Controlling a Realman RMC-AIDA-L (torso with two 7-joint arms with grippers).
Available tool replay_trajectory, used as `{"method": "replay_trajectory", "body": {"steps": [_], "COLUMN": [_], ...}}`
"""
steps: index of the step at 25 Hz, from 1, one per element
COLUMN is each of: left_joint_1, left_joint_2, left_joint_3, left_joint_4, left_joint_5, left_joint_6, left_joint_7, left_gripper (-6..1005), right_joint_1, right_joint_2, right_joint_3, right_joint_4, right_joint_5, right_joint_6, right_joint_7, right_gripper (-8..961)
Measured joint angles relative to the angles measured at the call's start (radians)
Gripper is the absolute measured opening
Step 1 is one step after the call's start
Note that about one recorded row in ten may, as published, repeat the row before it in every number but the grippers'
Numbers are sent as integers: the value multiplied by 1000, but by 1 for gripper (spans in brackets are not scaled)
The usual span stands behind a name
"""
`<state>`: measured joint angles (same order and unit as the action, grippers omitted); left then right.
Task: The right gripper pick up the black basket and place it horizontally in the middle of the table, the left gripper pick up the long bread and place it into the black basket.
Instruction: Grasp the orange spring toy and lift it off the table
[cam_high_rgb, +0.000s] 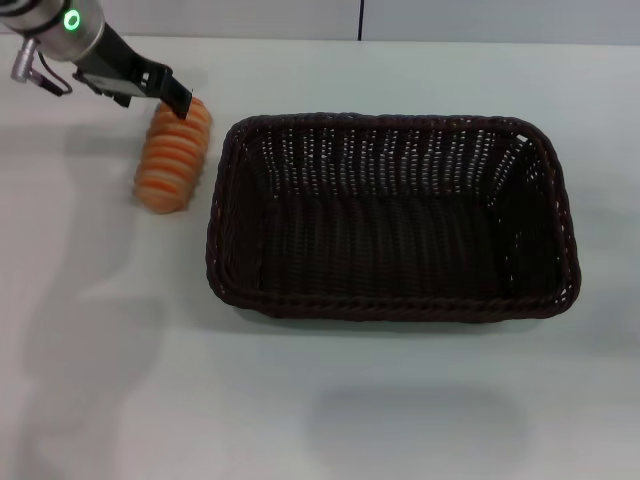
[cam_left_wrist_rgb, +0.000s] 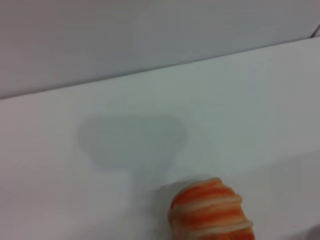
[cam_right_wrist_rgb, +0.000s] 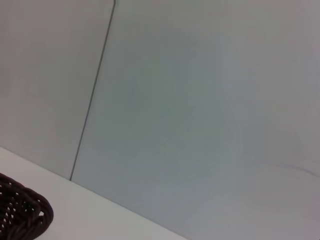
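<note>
Left gripper (cam_high_rgb: 178, 103) at the far end of the long bread (cam_high_rgb: 174, 155); whether it gripped, I cannot tell.
The loaf looked light and soft, best held gently across its middle, beside the black basket (cam_high_rgb: 392, 215).

left arm (cam_high_rgb: 60, 30): silver-grey rounded wrist segment, glowing green ring light on upper face. small silver metal fitting plus thin looped cable on outer side. beyond wrist, black angular block with pale label patch. left claw (cam_high_rgb: 178, 100): black, slim, tapering, glossy edges. right arm out of sight in every view.
</note>
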<state>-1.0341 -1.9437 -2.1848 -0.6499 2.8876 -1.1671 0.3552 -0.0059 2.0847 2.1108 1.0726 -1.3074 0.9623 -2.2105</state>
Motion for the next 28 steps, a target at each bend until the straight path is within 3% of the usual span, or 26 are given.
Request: {"method": "replay_trajectory", "body": {"steps": [10, 28], "left_joint_1": [1, 26], "left_joint_2": [-4, -40], "left_joint_3": [0, 7], "left_joint_4": [74, 114], "left_joint_5": [1, -1], "left_joint_6": [49, 75], "left_joint_7": [-1, 8], "left_gripper": [792, 791], "right_joint_1": [1, 33], "right_joint_2": [0, -2], "right_joint_3": [-26, -44], "right_joint_4": [18, 15], "right_joint_5": [-3, -5], "right_joint_6": [-12, -14], "right_joint_7": [0, -3], "right_gripper": [491, 491]}}
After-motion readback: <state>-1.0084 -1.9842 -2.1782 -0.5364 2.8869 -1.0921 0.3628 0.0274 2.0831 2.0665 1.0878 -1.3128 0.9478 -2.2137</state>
